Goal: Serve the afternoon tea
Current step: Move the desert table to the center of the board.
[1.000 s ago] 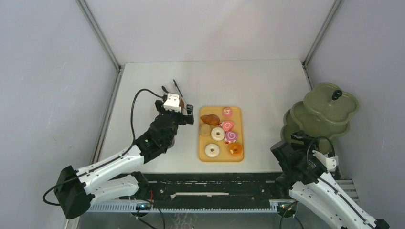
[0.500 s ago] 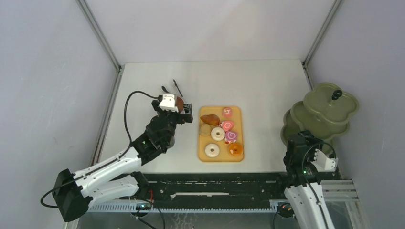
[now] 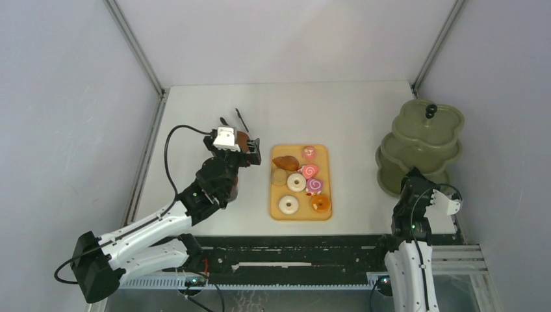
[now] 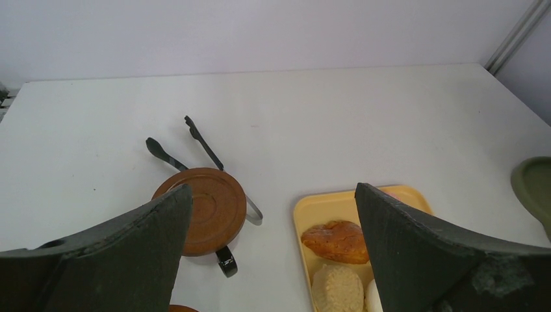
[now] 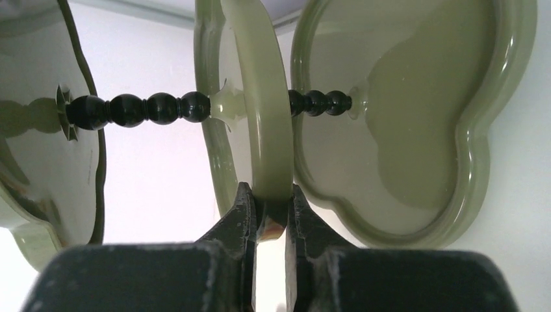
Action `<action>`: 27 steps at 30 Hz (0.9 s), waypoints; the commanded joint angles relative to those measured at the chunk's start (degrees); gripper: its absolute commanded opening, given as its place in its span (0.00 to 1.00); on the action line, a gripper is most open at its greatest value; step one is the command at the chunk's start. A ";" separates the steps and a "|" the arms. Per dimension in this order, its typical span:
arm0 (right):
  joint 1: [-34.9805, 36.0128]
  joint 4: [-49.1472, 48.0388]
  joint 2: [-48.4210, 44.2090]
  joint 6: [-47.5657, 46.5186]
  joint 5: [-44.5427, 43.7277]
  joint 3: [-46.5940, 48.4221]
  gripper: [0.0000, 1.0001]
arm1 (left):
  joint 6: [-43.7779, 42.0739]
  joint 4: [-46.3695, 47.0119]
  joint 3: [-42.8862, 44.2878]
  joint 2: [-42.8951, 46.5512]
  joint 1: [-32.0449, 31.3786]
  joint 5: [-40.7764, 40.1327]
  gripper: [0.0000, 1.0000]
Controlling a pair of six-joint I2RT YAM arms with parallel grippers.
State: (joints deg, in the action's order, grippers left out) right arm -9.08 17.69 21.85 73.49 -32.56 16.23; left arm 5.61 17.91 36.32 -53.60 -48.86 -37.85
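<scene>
Clamping the middle rim of the olive-green three-tier stand [image 5: 260, 130] at the right edge of the table [image 3: 351, 110], the right gripper [image 5: 271, 195] seems set to drag it toward the tray [image 3: 272, 195]; the left gripper [image 4: 273, 190] hovers wide open.

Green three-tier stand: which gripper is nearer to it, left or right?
Right. The right gripper has its jaws clamped on one tier's rim of the stand; the left gripper hovers open far off, beyond the yellow tray.

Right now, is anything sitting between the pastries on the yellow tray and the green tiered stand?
Nothing visible does. From above, the table between the tray and the stand shows no object. The right gripper grips the stand's middle tier rim from the near side, outside that gap.
</scene>
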 commanded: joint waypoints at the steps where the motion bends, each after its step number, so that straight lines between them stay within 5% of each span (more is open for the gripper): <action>1: -0.05 -4.53 2.72 -8.00 7.05 0.54 0.00 | -0.20 2.33 -1.59 1.58 -0.27 -1.43 1.00; 12: 0.93 -23.87 18.28 -7.91 22.42 2.26 0.00 | -1.01 1.36 -1.69 2.42 -0.27 -2.31 1.00; 27: 5.91 -48.99 53.89 -9.99 38.56 20.24 0.00 | -1.89 1.34 -1.10 1.71 -0.27 -2.75 1.00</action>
State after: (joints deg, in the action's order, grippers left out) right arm -4.97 -19.77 69.54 67.29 -0.69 29.65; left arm 5.39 17.87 36.32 -52.12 -48.86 -39.48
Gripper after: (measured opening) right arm 0.219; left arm 0.998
